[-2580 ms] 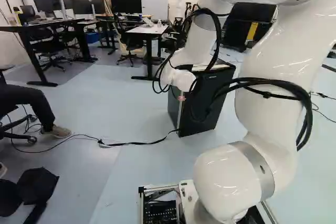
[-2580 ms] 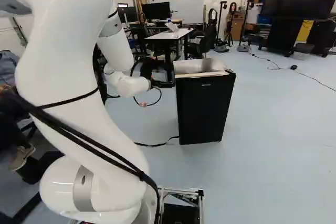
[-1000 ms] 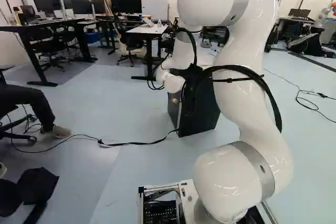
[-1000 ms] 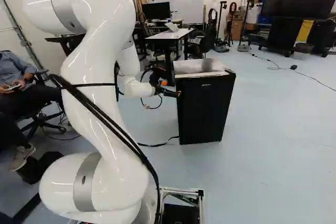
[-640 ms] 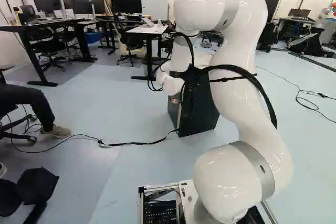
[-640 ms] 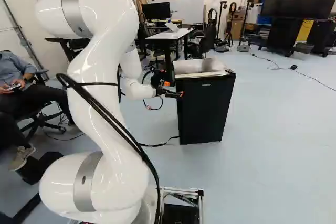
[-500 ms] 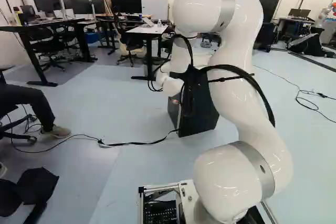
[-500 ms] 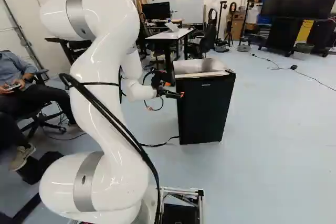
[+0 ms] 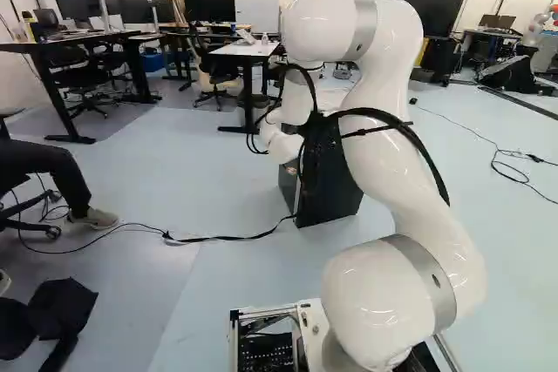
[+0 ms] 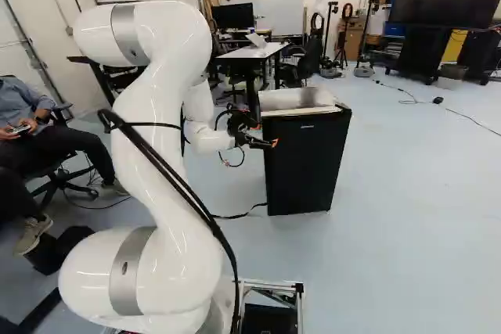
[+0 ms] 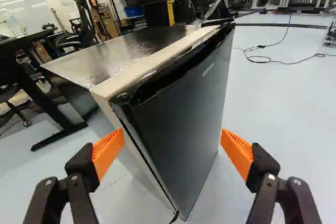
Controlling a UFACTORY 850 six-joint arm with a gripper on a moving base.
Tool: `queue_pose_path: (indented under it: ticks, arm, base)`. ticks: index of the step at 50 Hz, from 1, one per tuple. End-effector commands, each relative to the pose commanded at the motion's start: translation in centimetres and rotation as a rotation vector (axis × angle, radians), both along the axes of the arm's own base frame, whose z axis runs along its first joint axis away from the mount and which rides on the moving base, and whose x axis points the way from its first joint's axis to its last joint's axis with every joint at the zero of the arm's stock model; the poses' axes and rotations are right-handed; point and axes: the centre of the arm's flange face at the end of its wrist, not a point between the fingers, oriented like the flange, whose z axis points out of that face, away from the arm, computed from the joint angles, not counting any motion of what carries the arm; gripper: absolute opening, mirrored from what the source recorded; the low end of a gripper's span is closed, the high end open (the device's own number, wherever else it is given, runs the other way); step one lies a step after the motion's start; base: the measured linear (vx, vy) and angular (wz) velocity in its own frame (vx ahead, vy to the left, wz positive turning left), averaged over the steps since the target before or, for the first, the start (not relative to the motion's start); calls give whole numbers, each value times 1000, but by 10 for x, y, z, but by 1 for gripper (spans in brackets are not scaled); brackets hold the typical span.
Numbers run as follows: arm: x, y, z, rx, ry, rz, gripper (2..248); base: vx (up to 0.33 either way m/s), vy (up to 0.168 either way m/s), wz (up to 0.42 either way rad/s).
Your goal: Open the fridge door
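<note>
My gripper is at the upper left edge of the black fridge in the right base view. Seen from the wrist, the gripper stands open, its orange pads wide apart. The fridge door lies ahead, its width spanning much of the gap between the fingers, and neither pad visibly grips it. That door is shut against the pale body, with a dark recess along its top edge. In the left base view my arm's cables partly cover the fridge and the fingers are hidden.
A black cable runs over the floor to the fridge's foot. Behind the fridge stand a white-topped table and office chairs. A seated person is at the left of both base views. Another robot shows at the far right of the left base view.
My upper arm has swung into a more upright, folded pose and then sunk a little. The gripper has come into sight and crept rightward over the fridge's edge in the right base view. Base and fridge have stayed.
</note>
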Motion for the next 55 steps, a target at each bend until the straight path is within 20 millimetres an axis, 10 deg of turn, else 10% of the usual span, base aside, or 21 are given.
queue_pose_path:
  ticks: [55]
  arm:
    - [-3, 24, 1, -11, -13, 27, 247]
  base:
    - [0, 0, 0]
